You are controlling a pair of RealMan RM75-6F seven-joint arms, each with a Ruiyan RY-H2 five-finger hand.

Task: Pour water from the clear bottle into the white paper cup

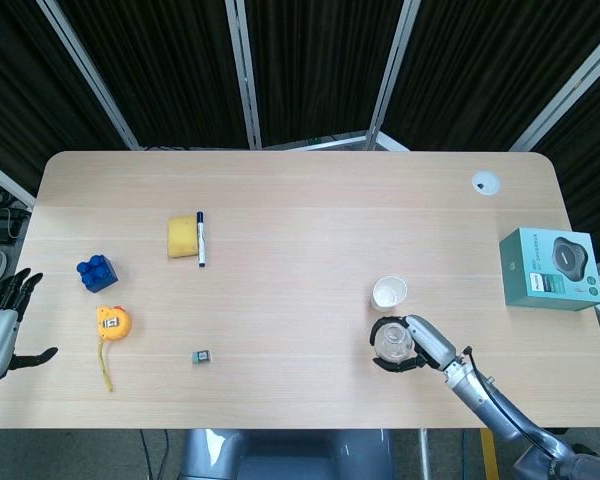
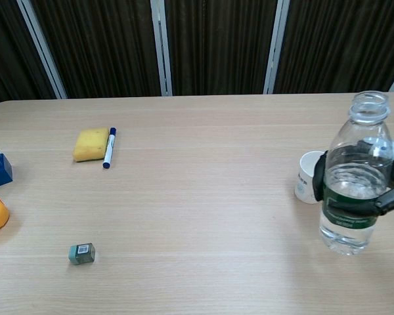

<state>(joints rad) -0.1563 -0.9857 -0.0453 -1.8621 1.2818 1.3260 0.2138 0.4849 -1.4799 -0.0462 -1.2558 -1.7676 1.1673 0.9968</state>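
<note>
A clear uncapped bottle (image 2: 354,172) partly filled with water stands upright, its base close to the table or on it; which, I cannot tell. My right hand (image 2: 389,187) wraps around its green label. From above, the bottle (image 1: 391,342) shows inside the curled fingers of my right hand (image 1: 416,345). The white paper cup (image 1: 389,293) stands upright just behind the bottle; in the chest view the cup (image 2: 308,177) is partly hidden by it. My left hand (image 1: 2,322) hangs at the table's left edge, fingers apart, holding nothing.
A yellow sponge (image 1: 183,237) with a blue marker (image 1: 201,239) lies left of centre. A blue block (image 1: 96,273), a yellow tape measure (image 1: 113,322) and a small green cube (image 1: 202,356) sit front left. A teal box (image 1: 549,268) and a white lid (image 1: 485,182) are at the right.
</note>
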